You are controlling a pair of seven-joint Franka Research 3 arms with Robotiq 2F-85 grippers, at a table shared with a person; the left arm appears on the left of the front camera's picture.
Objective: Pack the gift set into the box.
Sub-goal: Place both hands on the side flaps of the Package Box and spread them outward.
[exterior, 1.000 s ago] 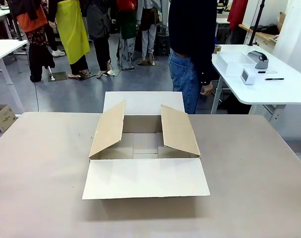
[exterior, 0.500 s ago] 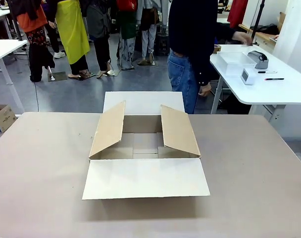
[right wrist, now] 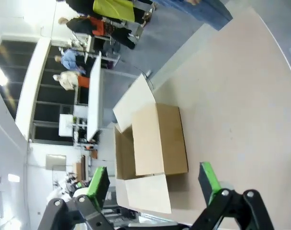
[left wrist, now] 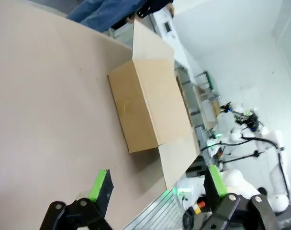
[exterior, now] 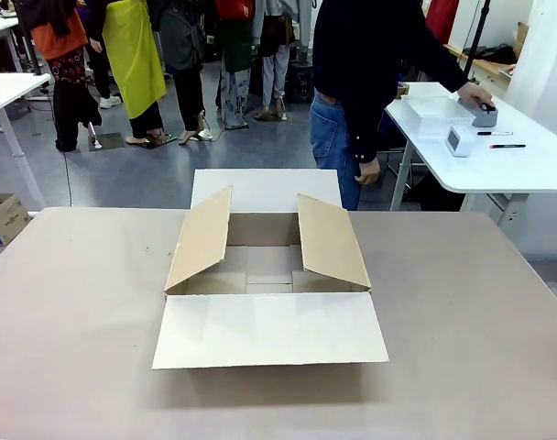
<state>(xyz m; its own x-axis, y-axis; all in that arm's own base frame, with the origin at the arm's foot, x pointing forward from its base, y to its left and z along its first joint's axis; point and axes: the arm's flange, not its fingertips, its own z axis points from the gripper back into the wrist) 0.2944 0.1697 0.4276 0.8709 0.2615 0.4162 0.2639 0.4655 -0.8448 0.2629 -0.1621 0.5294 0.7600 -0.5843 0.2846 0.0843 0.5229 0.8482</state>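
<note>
1. L gripper (left wrist: 157,179) wide open, nothing held; R gripper (right wrist: 153,178) likewise; both hang over the table (exterior: 77,302) on robot's side.
2. The box (exterior: 269,330) sits mid-table, four flaps out, inside bare; long axis runs L–R; about equal from both arms.
3. The gift set (exterior: 431,112) is prob. the pale tub on the side table (exterior: 517,170), far R; too small to be sure; person's hand (exterior: 477,94) near it.
4. Nearer R arm; likely needs a handover; side flaps tilt up, narrowing the mouth; near flap lies flat; open room all round.

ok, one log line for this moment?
box: open, empty | left tool: open | right tool: open | person's hand: at side table
</note>
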